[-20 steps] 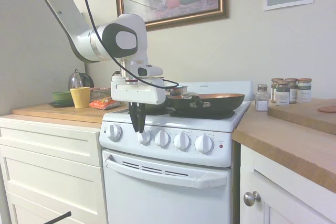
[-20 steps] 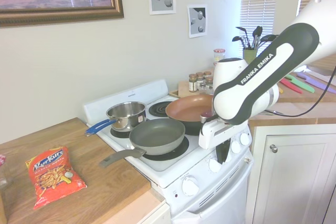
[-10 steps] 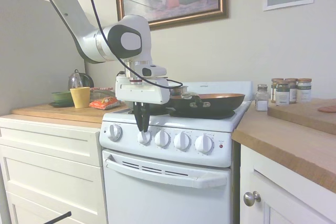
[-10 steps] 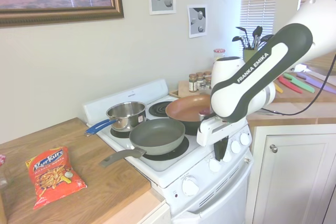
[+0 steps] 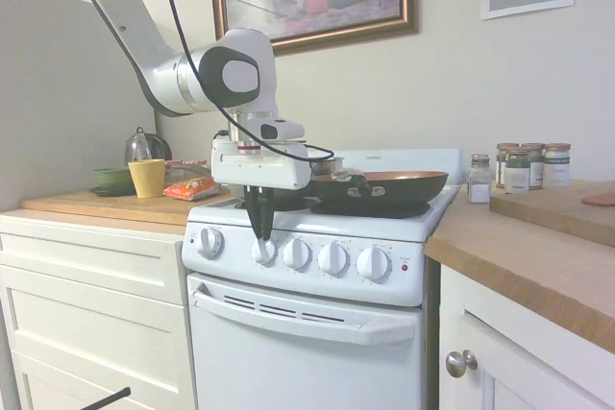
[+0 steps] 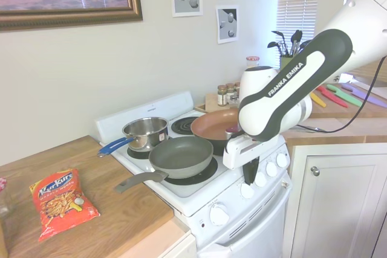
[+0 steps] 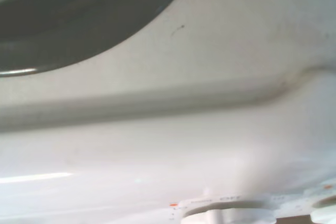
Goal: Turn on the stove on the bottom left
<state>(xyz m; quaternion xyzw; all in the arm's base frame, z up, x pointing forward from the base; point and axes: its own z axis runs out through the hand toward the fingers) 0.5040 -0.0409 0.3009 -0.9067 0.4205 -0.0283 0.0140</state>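
Second exterior view: arm reads "FRANKA EMIKA" | hand [image 5: 260, 234] pinched narrow above stove [image 5: 317, 266] knob [image 5: 263, 252]

The arm is swinging along the front of the stove [image 5: 317, 266], carrying the gripper [image 5: 259, 233] from between the two left-hand knobs to the second knob from the left [image 5: 264, 252]. The dark fingers [image 6: 250, 172], slightly apart a second ago, are now pinching together right above that knob.

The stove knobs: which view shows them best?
First exterior view: all five knobs face the camera, gripper over the second. Second exterior view shows them obliquely, partly behind the arm. Wrist view catches only a blurred knob edge.
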